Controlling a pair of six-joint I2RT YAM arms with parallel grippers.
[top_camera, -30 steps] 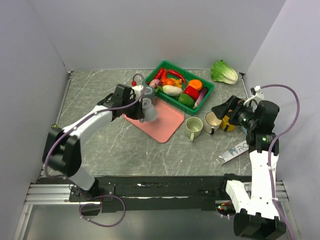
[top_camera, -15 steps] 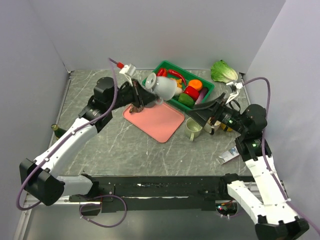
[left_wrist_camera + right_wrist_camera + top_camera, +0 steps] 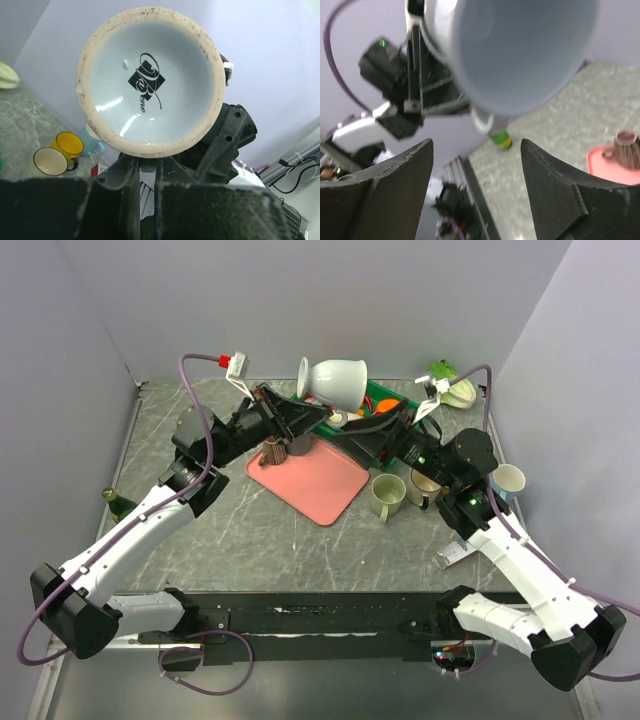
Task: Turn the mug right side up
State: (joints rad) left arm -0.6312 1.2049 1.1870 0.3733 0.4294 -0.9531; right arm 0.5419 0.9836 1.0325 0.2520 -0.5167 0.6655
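The left hand (image 3: 146, 167) pinches the white mug (image 3: 338, 381), holding it on its side above the table (image 3: 230, 530). The right hand (image 3: 476, 145) is spread close by.

mug (image 3: 520, 50): blurred, cut off at the top edge, above the right gripper (image 3: 476, 150).
left gripper (image 3: 147, 172) contact: hidden beneath the mug's base.
green tray (image 3: 388, 398): mostly hidden behind both grippers.
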